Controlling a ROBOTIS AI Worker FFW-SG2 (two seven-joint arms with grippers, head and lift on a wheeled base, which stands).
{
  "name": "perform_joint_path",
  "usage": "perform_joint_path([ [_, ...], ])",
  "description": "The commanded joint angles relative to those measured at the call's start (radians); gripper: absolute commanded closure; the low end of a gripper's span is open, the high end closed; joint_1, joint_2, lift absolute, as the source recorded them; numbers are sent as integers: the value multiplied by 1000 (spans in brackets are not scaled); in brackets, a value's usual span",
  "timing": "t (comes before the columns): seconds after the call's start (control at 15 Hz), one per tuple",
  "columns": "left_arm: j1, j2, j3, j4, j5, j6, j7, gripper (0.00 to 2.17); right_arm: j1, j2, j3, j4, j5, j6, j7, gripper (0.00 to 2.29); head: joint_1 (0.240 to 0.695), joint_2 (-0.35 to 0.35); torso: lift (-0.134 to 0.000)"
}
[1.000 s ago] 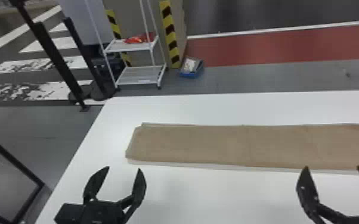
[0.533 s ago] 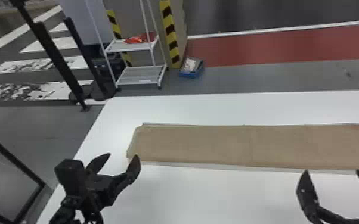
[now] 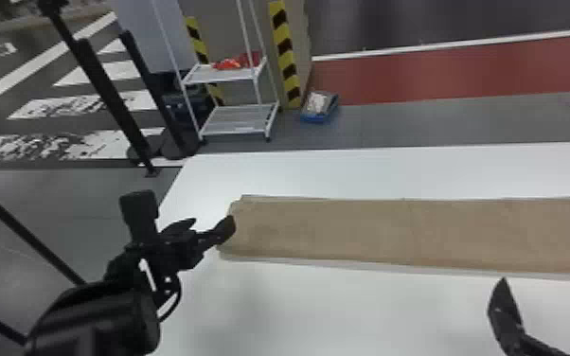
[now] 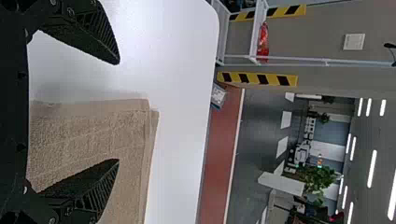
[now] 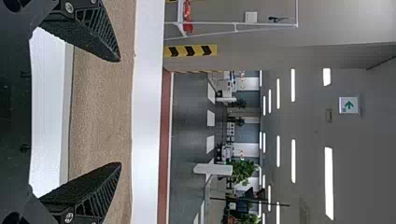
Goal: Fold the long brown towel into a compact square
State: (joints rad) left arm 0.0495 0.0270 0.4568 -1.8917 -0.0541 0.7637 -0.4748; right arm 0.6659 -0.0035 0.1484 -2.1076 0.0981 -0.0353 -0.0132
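Partner: Where did you find the towel [image 3: 345, 232]?

Me: Flat on the worktop [image 3: 326, 312], a long strip. Left end showed a doubled edge; I took it for stacked layers.

Partner: Your claws?

Me: My left claw [image 4: 117, 112] stood at the towel's left end, fingers spread, nothing pinched. One finger lay over the cloth, the other just off the end. Contact with the weave: could not tell. My right claw [image 3: 547, 280] was spread and empty too, by the towel's near edge.

Partner: How did you rate the cloth?

Me: Light, soft, limp. Surface looked rough and dry, so I expected decent grip, little slipping, no risk of breakage. The trouble was floppiness: held at one point, it would likely have sagged and twisted. The layers could also have slid over one another.

Partner: Best hold?

Me: The left end, taken through every layer, a little in from the edge. A shallow bite risked lifting only the top sheet. The end called for a low carry, back over the towel's middle, edges kept in line.

Partner: Progress?

Me: Still a strip, nowhere near square. I judged the crosswise folds were all to do.
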Motion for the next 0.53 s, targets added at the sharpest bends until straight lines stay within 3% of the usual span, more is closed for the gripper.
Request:
perform_joint_path([
  [0.0,-79,13,-4,69,-69,52,-28,147,-5,-6,7,1,0,7,-1,90,695,303,-126],
  [0.2,-111,36,-4,117,-98,116,-73,147,-5,-16,11,1,0,13,-1,93,695,307,-126],
  [0.47,-134,42,-23,171,-101,138,-90,147,-19,-23,14,17,0,25,-1,93,695,310,-126],
])
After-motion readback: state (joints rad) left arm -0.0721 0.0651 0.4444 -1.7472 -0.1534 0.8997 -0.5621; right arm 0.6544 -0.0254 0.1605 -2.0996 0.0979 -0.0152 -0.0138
